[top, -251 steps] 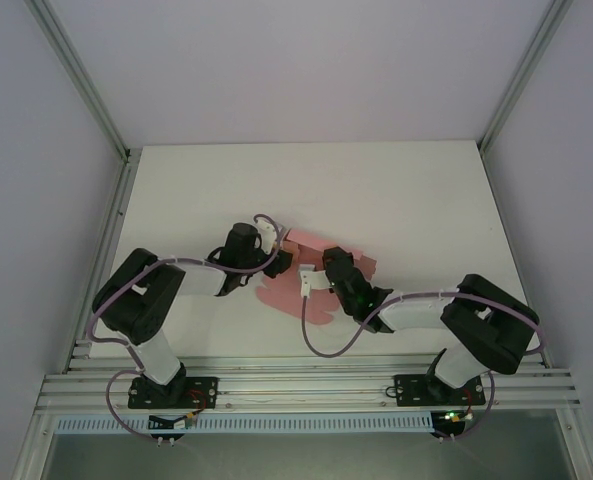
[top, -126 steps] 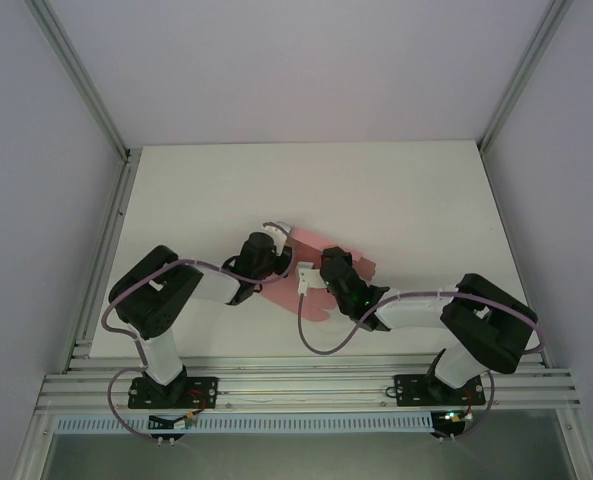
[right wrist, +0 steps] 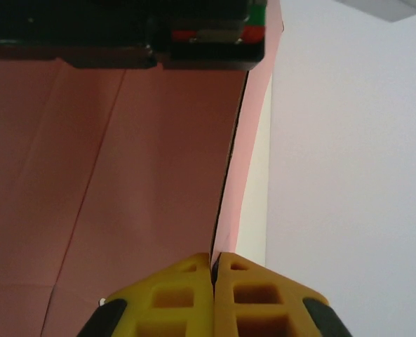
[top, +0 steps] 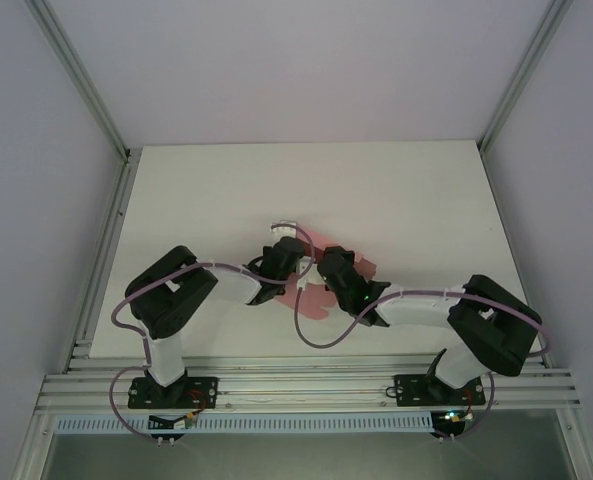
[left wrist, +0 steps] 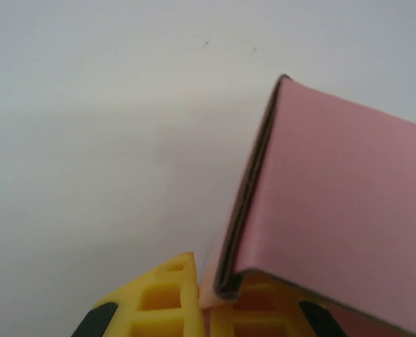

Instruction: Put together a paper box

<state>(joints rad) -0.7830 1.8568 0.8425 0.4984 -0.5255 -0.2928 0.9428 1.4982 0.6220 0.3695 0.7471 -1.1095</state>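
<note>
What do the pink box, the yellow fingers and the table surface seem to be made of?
The paper box looks like thin card, matte pink: it has sharp folds and a thin, layered edge. The yellow fingers are probably moulded plastic or rubber, matte, with open square cells. The table is smooth, matte white; its material cannot be told.

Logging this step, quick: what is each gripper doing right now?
Left gripper: closed, pinching the folded edge of the paper box.
Right gripper: closed on a thin edge of the paper box.
</note>
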